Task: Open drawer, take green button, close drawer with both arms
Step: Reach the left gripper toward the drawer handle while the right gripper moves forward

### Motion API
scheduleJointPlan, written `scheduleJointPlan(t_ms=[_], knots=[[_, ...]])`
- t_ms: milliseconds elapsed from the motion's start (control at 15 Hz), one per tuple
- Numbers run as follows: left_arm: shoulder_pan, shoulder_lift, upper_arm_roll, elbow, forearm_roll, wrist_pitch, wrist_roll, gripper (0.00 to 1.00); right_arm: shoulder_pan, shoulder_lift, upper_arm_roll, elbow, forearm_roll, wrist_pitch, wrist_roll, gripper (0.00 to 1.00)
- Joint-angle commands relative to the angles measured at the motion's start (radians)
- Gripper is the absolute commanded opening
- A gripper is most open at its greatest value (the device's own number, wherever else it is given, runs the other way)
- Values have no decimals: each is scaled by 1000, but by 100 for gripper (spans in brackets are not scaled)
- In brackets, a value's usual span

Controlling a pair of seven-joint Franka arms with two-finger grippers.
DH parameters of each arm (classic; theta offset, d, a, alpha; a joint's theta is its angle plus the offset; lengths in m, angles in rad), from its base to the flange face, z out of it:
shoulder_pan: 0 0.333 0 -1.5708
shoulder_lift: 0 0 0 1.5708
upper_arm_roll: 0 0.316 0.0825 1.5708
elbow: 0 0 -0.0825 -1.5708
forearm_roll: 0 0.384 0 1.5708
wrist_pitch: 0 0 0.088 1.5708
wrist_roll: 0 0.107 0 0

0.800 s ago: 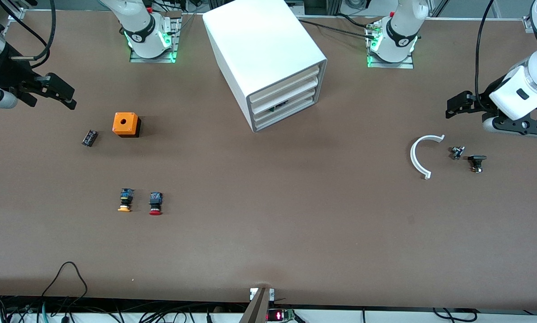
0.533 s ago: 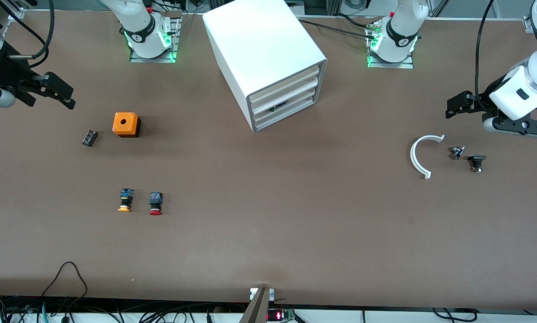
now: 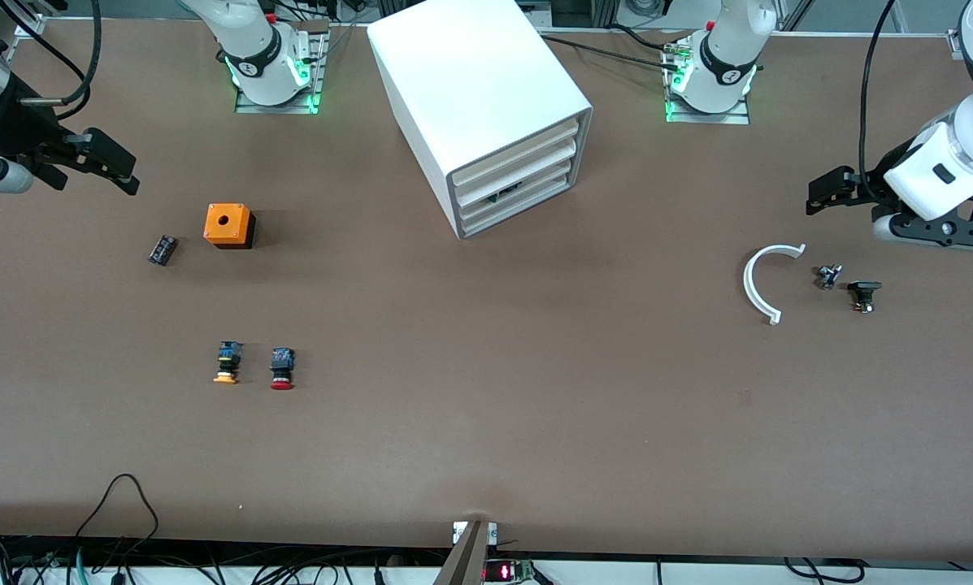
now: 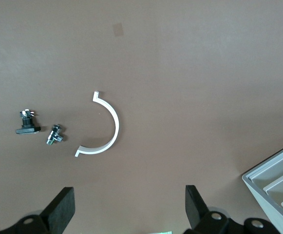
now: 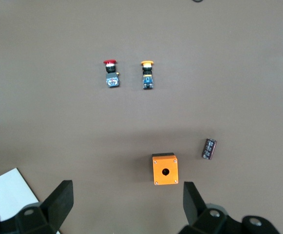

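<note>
The white cabinet (image 3: 486, 89) stands in the middle of the table near the arms' bases, with three stacked drawers in its grey-rimmed front. All are pushed in. The lower drawers (image 3: 527, 191) show a small dark gap between them. The green-capped button is hidden. My left gripper (image 3: 829, 188) is open and empty, in the air over the table at the left arm's end, above a white curved piece. My right gripper (image 3: 110, 167) is open and empty, in the air over the right arm's end. A cabinet corner shows in the left wrist view (image 4: 277, 178) and the right wrist view (image 5: 7, 192).
An orange box (image 3: 228, 225) with a hole and a black cylinder (image 3: 162, 249) lie near the right gripper. A yellow-capped button (image 3: 226, 363) and a red-capped button (image 3: 281, 368) lie nearer the camera. A white curved piece (image 3: 766, 280) and two small fittings (image 3: 828, 276) (image 3: 863, 294) lie below the left gripper.
Both grippers have drifted very slightly, staying open. Nothing on the table has moved.
</note>
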Motion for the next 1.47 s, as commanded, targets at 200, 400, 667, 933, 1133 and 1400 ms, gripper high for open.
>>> scheduleJointPlan(t_ms=[200,400,667,933,1133,1400], knots=[[-20,102,-45,33,-13,-62,22,100,-8,64,10,-2,3,-5,7,100],[-17,170,-56,16,-172,-71,25,100,-8,108,10,3,-1,8,3,100],[-17,242,-73,-19,-448,-57,100,100,-9,166,9,4,-9,80,-2,100],[-12,277,-100,-126,-660,73,309,100,-9,222,9,7,-11,150,-4,100],[-18,288,-109,-278,-870,206,520,100,-9,268,9,9,-11,208,1,100],[-21,375,-181,-349,-986,257,685,99,-8,349,9,81,-7,216,7,100]])
